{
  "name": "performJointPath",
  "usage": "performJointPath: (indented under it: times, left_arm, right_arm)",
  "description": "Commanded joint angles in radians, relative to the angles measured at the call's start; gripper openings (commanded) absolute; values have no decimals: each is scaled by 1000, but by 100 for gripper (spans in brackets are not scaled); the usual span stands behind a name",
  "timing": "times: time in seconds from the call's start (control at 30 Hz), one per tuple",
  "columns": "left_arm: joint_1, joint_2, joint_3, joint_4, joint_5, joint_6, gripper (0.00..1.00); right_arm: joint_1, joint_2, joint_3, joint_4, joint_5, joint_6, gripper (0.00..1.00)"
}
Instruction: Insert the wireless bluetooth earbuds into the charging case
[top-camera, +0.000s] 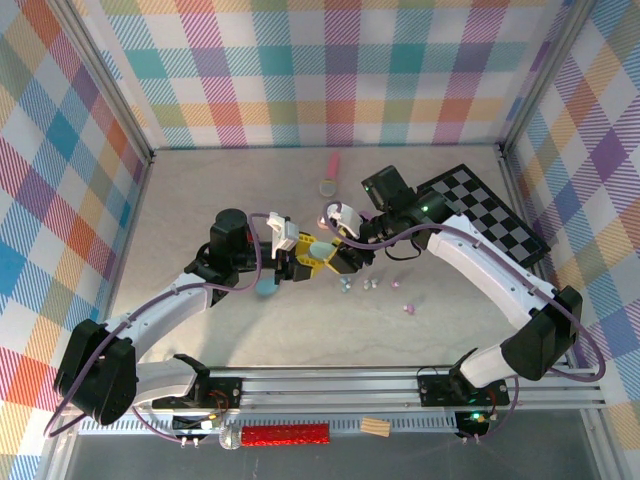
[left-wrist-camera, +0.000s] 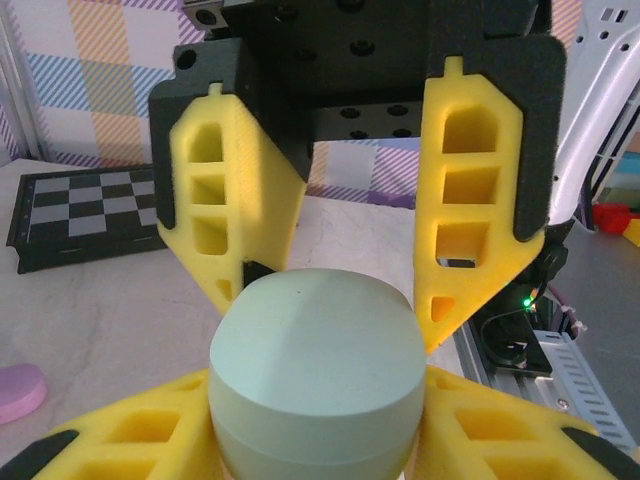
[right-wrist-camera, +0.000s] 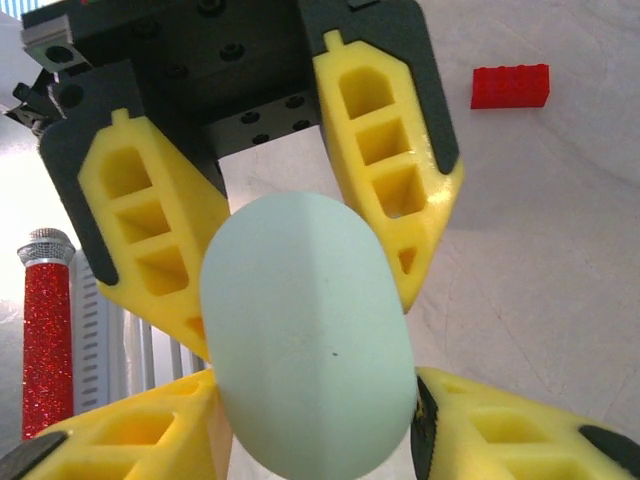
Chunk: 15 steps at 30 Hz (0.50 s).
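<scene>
**Over the middle of the table, two grippers meet on one mint case**

Between the two arms sits the mint case (left-wrist-camera: 312, 320), a closed pebble that appears to be held clear of the table (top-camera: 230, 190). The left gripper (left-wrist-camera: 318, 395) has its yellow fingers pressed against both flanks and is clamped on it. The right gripper (right-wrist-camera: 315, 400) comes in from the opposite side, jaws partway apart and straddling the same case. Whether they press on it or merely flank it cannot be told.

Taking one case from both ends probably serves to steady the body while the lid is worked open, since nothing can go in while it is shut.

The earbuds (top-camera: 368, 285) lie as tiny pastel beads on the table, near the grippers and just to their right. A blue case (top-camera: 266, 288) rests under the left arm.

The surface is pale and faintly marbled. A chessboard (top-camera: 490, 210) lies at the far right, and plaid walls (top-camera: 320, 70) close in three sides.
</scene>
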Motion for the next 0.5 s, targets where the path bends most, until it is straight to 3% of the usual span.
performJointPath:
  times: [0.0, 0.47]
  left_arm:
    - [-15, -23, 14, 21, 46, 9, 40]
    - [-15, -16, 14, 44, 62, -7, 39]
  right_arm:
    - [-35, -25, -14, 69, 3, 51, 54]
    - [-96, -87, -65, 199, 50, 174, 63]
